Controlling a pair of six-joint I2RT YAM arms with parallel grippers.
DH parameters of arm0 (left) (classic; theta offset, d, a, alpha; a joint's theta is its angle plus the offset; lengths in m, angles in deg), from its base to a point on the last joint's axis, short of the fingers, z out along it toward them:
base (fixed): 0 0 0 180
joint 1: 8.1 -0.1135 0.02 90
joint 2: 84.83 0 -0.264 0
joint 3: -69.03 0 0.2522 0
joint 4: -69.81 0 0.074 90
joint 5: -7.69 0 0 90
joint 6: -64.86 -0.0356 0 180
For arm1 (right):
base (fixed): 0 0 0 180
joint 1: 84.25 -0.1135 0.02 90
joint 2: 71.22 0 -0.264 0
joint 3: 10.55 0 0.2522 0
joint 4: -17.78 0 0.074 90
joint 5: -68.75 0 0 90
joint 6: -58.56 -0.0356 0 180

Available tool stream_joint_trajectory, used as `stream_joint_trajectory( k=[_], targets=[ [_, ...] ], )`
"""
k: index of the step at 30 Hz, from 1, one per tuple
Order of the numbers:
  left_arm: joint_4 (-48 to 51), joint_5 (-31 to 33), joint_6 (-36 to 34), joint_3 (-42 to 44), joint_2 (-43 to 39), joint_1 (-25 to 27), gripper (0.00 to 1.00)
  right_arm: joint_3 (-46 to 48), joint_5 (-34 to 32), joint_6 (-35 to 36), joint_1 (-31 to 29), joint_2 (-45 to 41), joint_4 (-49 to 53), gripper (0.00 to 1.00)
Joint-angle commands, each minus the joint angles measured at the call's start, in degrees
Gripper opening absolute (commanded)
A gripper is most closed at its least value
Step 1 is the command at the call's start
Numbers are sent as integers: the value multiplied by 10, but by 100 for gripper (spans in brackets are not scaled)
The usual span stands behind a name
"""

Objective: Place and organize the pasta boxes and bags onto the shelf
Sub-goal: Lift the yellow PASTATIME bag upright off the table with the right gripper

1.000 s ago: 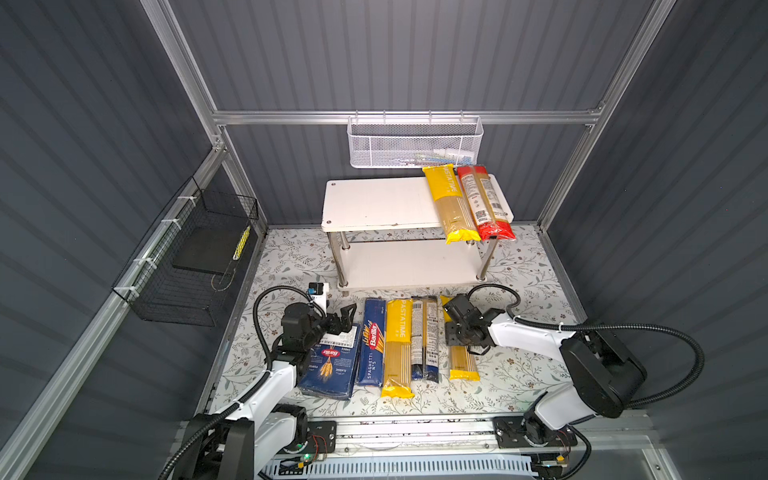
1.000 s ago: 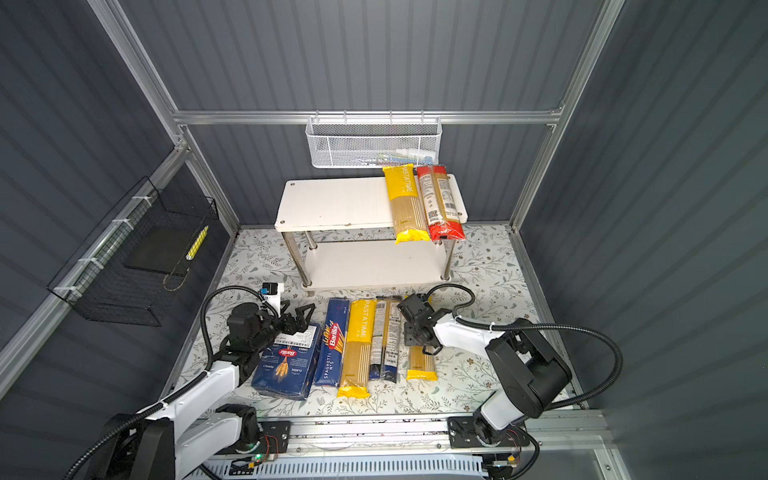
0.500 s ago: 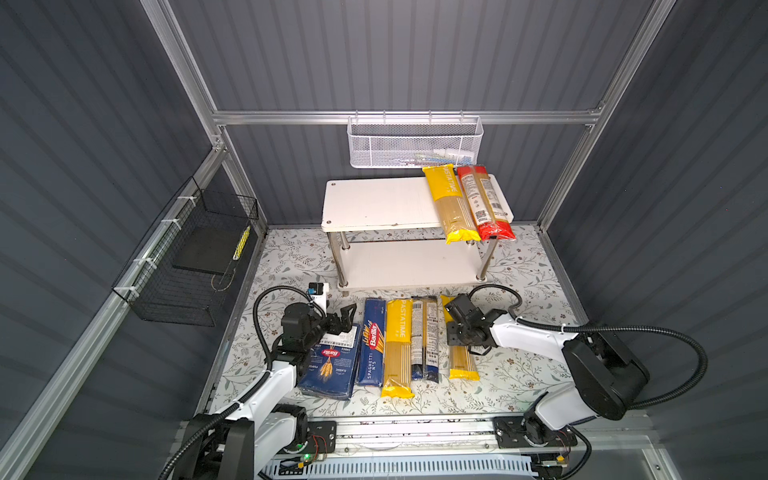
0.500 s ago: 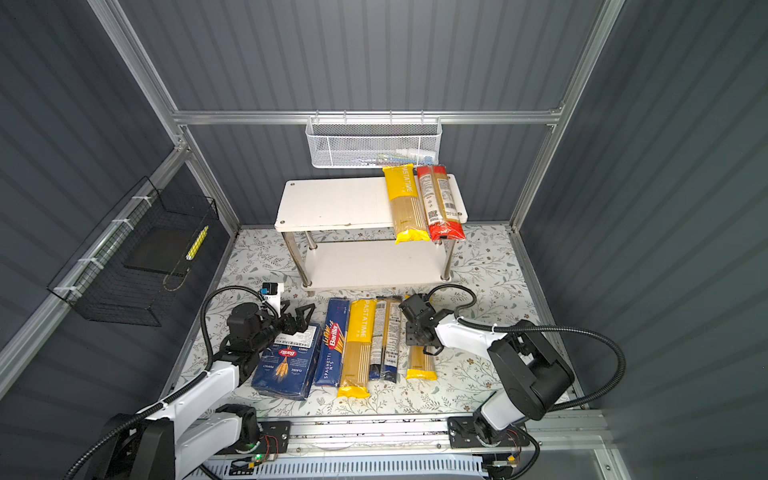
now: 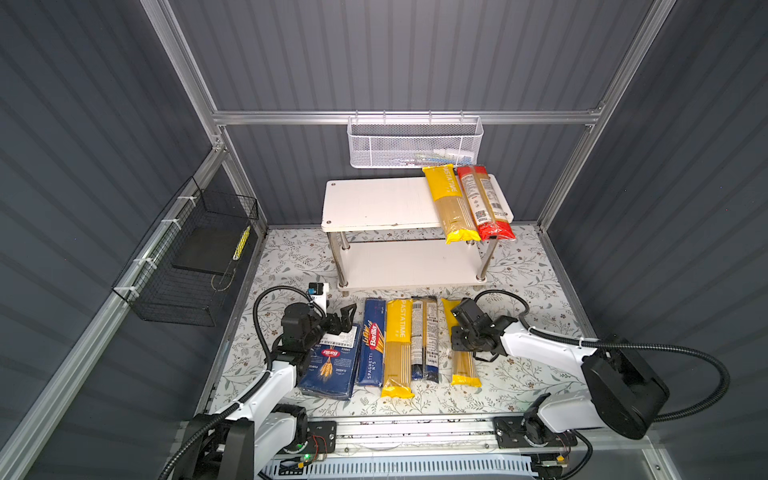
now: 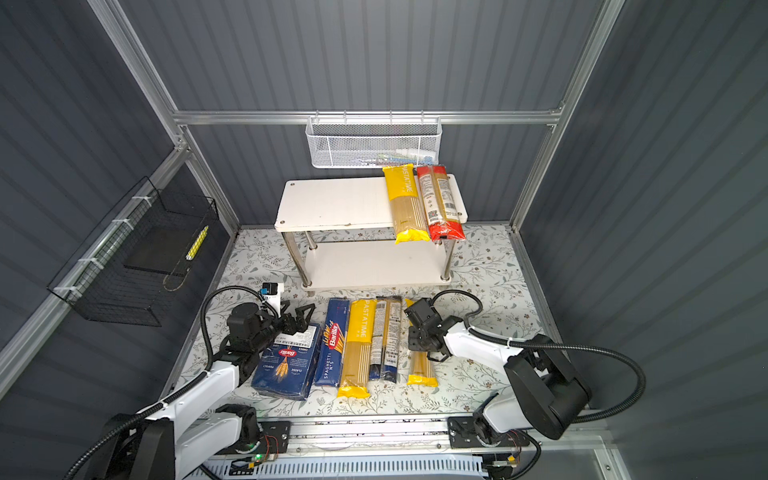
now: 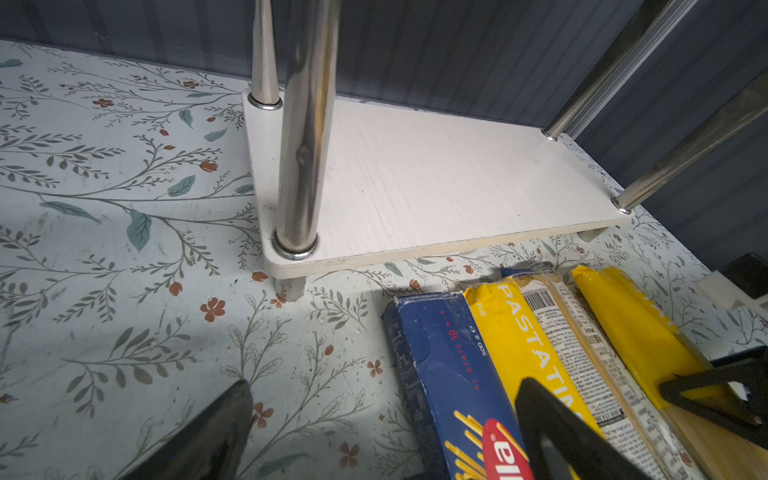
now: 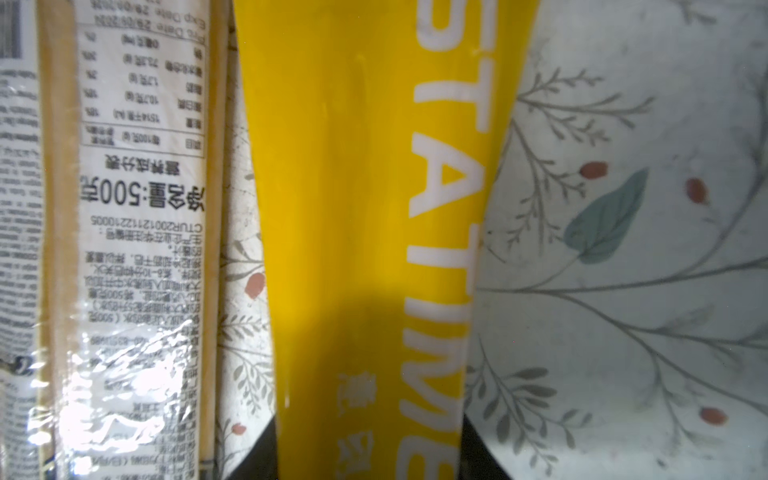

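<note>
The shelf (image 5: 374, 203) stands at the back, with a yellow bag (image 5: 451, 203) and a red-ended bag (image 5: 484, 203) lying on the right of its top board. Its lower board (image 7: 436, 178) is bare. On the floor in front lie a wide Barilla pasta box (image 5: 332, 368), a narrow spaghetti box (image 5: 372, 349), a yellow PASTATIME bag (image 5: 397, 345), a navy-ended bag (image 5: 424, 336) and another yellow bag (image 5: 464, 368). My right gripper (image 8: 368, 449) points down over that last bag, its fingers tight against both sides. My left gripper (image 7: 382, 415) hangs open above the wide box's far end.
A white mesh basket (image 5: 415, 145) hangs on the back rail above the shelf. A black wire basket (image 5: 187, 266) is fixed to the left wall. The floor is a floral mat (image 5: 519, 270) between grey walls and aluminium posts.
The right gripper's fingers have closed in on the yellow bag's sides. The left arm has not visibly moved.
</note>
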Motion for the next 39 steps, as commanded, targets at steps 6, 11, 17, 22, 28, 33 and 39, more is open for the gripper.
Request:
stream_joint_trajectory(
  k=[6, 11, 17, 22, 28, 33, 39],
  targets=[
    [-1, -1, -2, -8, -8, 3, 99, 22, 8, -3, 1, -77, -16, 33],
    [-2, -1, -3, -8, -9, 3, 100, 21, 29, -3, 10, -108, -24, 28],
    [-1, -1, -3, -7, -11, 3, 100, 10, 50, -3, 13, -143, -22, 26],
    [-3, -1, -2, -8, -7, 3, 100, -50, 78, -4, 10, -151, 36, 26],
    [-3, -1, -2, -9, -6, 3, 99, -86, 108, -29, 7, -187, 42, 27],
    [-1, 1, -1, -10, -4, 3, 100, -127, 122, -22, -10, -186, 41, 26],
    [0, 1, -1, -11, -4, 3, 100, -169, 119, -6, -46, -164, 42, 26]
  ],
)
